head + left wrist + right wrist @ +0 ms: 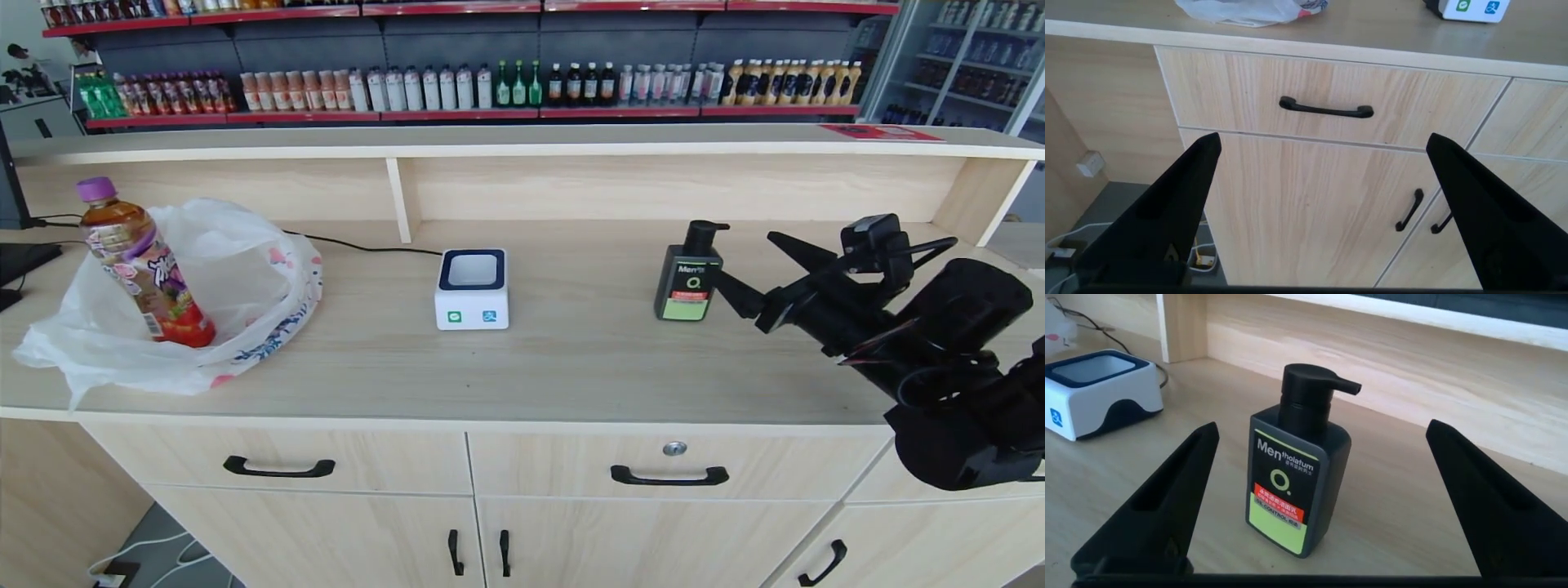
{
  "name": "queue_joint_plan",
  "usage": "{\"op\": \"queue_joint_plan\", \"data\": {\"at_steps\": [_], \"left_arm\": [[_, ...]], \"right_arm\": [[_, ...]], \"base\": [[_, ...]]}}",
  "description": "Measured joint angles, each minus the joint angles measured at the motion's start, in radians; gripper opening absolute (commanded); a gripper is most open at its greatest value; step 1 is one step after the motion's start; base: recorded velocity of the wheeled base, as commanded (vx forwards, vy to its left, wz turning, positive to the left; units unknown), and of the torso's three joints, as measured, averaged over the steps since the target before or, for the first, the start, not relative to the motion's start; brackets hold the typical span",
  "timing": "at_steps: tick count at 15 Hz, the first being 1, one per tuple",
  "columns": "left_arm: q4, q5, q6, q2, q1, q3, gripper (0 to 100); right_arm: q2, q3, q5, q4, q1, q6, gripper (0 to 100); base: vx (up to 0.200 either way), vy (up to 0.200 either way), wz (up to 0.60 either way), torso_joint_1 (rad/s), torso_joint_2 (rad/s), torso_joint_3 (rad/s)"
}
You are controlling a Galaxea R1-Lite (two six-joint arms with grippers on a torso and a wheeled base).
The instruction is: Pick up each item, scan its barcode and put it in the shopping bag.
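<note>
A: Far left, low down?
B: Only the left gripper (1323,139), facing the drawer (1233,90) under the counter (571,367). Fingers wide apart, nothing between.

A: Up top, left end?
B: A white shopping bag (245,278), slumped, mouth open. Inside, a tea bottle (143,265) with a purple cap, tilted left, base down in the plastic.

A: Middle?
B: The barcode scanner (472,290), a white box with a dark rim, window facing up. Well apart from the bag and from anything to the right. Behind it, a black cable (351,242) trailing left towards the bag.

A: Right of that?
B: A dark pump bottle (688,278) with a green label, upright on the wood, nozzle pointing right. Not lifted.

A: And relative to the fingers?
B: Just right of it, the right gripper (743,255), fingers spread wide. From the right wrist view, centred on the gap but ahead of the tips, not yet between them. In the head view, nearer fingertip right beside the bottle's side; cannot tell whether touching.
</note>
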Motion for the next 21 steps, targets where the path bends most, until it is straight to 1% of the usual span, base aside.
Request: {"op": "queue_joint_plan", "data": {"at_steps": [3,9,21], "left_arm": [[0.000,0.000,0.000,0.000,0.000,0.000,100],[-0.002,0.000,0.000,0.000,0.000,0.000,100],[-0.004,0.000,-0.001,0.000,0.000,0.000,100]], "right_arm": [[0.020,-0.014,-0.001,0.000,-0.002,0.000,100],[0.050,-0.034,-0.001,0.000,-0.035,0.002,100],[0.108,-0.086,-0.001,0.000,-0.044,0.004,100]], "base": [[0.000,0.000,0.00,0.000,0.00,0.000],[0.000,0.000,0.00,0.000,0.00,0.000],[0.000,0.000,0.00,0.000,0.00,0.000]]}}
